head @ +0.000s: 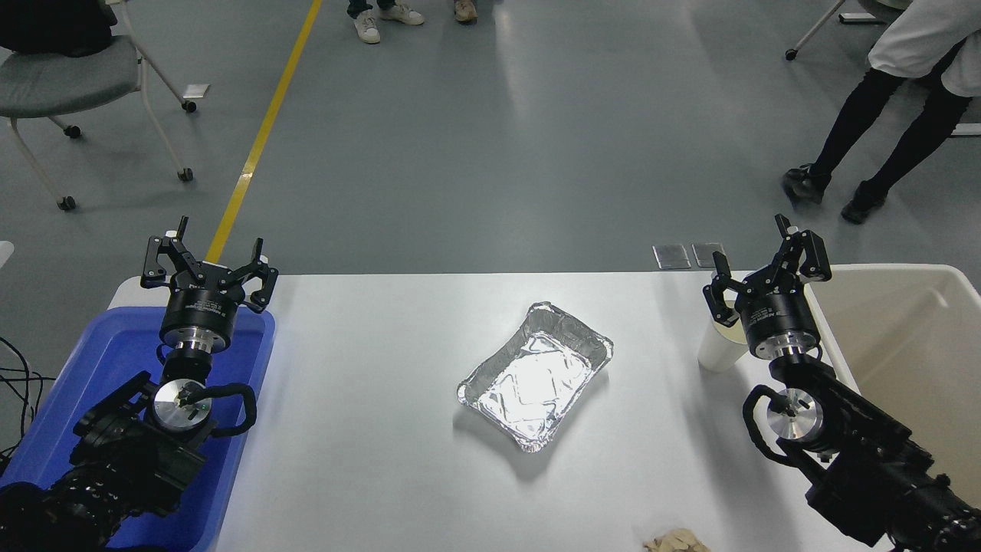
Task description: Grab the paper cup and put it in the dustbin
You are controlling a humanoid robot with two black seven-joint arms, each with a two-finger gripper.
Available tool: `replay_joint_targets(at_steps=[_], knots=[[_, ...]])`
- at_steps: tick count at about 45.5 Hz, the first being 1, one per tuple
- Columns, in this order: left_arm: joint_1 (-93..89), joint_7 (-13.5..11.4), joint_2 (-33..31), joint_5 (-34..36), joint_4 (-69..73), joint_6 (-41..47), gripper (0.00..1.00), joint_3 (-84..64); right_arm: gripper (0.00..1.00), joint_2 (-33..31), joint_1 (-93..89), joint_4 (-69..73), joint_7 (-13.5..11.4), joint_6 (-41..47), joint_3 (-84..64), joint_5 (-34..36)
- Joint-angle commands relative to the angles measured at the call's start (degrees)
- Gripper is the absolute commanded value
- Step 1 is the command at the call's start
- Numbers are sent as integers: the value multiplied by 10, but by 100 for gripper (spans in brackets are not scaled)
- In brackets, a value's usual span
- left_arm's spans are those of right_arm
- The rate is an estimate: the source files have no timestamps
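Standing upright at the right side of the white surface (368,429), the paper cup (716,354) sits just beside the left wall of the dustbin (912,337), which fills the right edge of the head view. The right gripper (759,272) hovers directly over the cup, partly hiding its rim; its fingers (801,249) are spread wide and grip nothing, and whether any of them touches the cup cannot be told. A crinkled foil tray (536,376) lies tilted near the middle of the surface, well apart from the cup. At the left, the left gripper (208,268) is parked above the far end of a blue tub (92,368), its fingers likewise splayed open and empty. A crumpled beige scrap (674,543) shows at the near edge. On the grey floor beyond, a person's dark legs (874,130) stand at the far right, and a chair (69,84) sits far left beside a yellow floor line (260,138).
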Motion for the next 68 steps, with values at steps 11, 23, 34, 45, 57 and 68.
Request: replay_joint_targets(at_steps=[11, 23, 34, 45, 57, 68], knots=[[-1, 0, -1, 0, 1, 0, 99, 0, 100, 2, 0, 0, 0, 0, 0, 0], [0, 0, -1, 0, 1, 0, 99, 0, 100, 1, -1, 0, 0, 0, 0, 0], [0, 0, 0, 0, 0, 0, 99, 0, 100, 1, -1, 0, 0, 0, 0, 0], [0, 0, 0, 0, 0, 0, 99, 0, 100, -1, 0, -10, 0, 0, 0, 0], [-1, 0, 0, 0, 0, 0, 99, 0, 100, -2, -5, -9, 0, 0, -1, 0], [0, 0, -1, -1, 0, 0, 99, 0, 100, -4, -8, -7, -1, 0, -1, 0]])
